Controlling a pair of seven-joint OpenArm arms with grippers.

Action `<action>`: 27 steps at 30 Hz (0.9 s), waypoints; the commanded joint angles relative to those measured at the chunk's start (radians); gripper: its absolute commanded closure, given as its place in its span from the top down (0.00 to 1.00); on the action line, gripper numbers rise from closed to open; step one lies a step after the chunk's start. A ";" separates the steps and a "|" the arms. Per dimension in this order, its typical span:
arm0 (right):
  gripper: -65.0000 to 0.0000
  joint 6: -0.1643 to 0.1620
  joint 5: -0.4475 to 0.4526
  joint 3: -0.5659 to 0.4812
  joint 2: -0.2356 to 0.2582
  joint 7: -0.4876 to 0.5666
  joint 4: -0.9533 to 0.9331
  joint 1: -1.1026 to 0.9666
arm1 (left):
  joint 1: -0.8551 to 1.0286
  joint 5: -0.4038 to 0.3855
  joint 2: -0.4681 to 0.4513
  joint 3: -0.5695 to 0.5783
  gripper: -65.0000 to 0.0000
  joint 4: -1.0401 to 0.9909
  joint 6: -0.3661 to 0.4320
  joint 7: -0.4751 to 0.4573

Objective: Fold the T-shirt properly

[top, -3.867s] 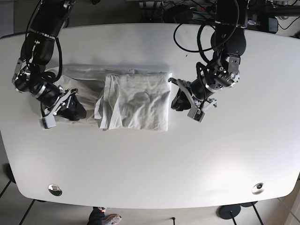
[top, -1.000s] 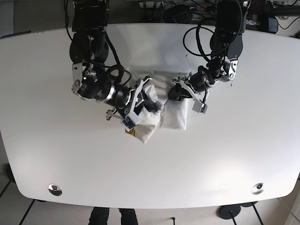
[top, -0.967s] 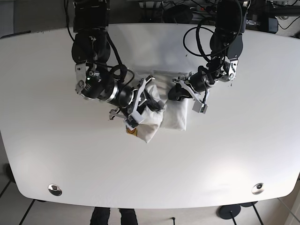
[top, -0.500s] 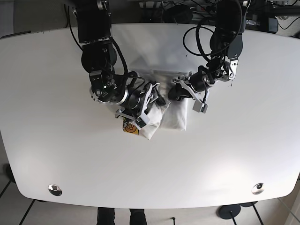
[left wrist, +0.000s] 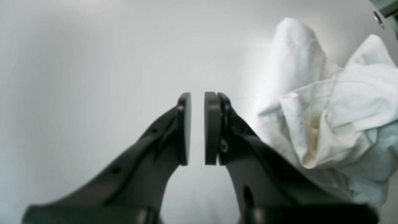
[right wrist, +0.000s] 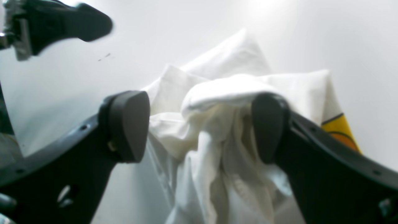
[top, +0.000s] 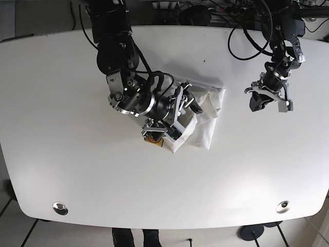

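Observation:
The white T-shirt point(top: 204, 123) lies bunched in the middle of the white table point(top: 77, 180), with a yellow-orange print point(top: 154, 140) at its near-left edge. My right gripper point(top: 181, 105) is open over the bunch. In the right wrist view its jaws point(right wrist: 197, 127) stand wide apart around raised folds of the T-shirt point(right wrist: 224, 93), and cloth drapes on the right finger point(right wrist: 267, 127). My left gripper point(top: 268, 102) is off to the right, apart from the shirt. In the left wrist view it point(left wrist: 197, 102) is nearly shut and empty, with the T-shirt point(left wrist: 335, 118) beside it.
Two metal fittings sit near the table's front edge, one to the left point(top: 60, 208) and one to the right point(top: 282, 207). Cables and dark equipment point(top: 205, 10) lie beyond the back edge. A dark arm part point(right wrist: 62, 25) shows at the top left of the right wrist view.
My left gripper has let go of the shirt's right edge and moved away to the right. My right gripper has moved right over the shirt and opened, leaving it bunched.

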 commanded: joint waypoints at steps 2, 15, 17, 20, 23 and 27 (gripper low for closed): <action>0.75 0.006 0.022 -0.025 -0.021 0.028 0.078 0.017 | -0.007 -0.009 -0.069 -0.014 0.10 -0.019 -0.008 -0.021; 0.75 0.013 0.168 0.518 -0.032 0.028 0.081 -0.086 | -0.066 -0.007 -0.081 0.211 0.11 -0.048 -0.008 -0.026; 0.75 0.009 0.257 0.542 0.014 0.026 -0.001 -0.081 | -0.066 -0.007 -0.081 0.236 0.10 -0.062 -0.008 -0.026; 0.75 0.006 0.315 0.540 0.034 0.026 -0.091 -0.074 | -0.066 -0.007 -0.081 0.240 0.10 -0.067 -0.008 -0.026; 0.75 0.006 0.317 0.466 0.037 0.026 -0.168 -0.043 | -0.066 -0.007 -0.081 0.240 0.10 -0.068 -0.008 -0.026; 0.75 0.003 0.317 0.278 0.025 0.032 -0.183 0.011 | -0.065 -0.007 -0.081 0.239 0.10 -0.064 -0.007 -0.026</action>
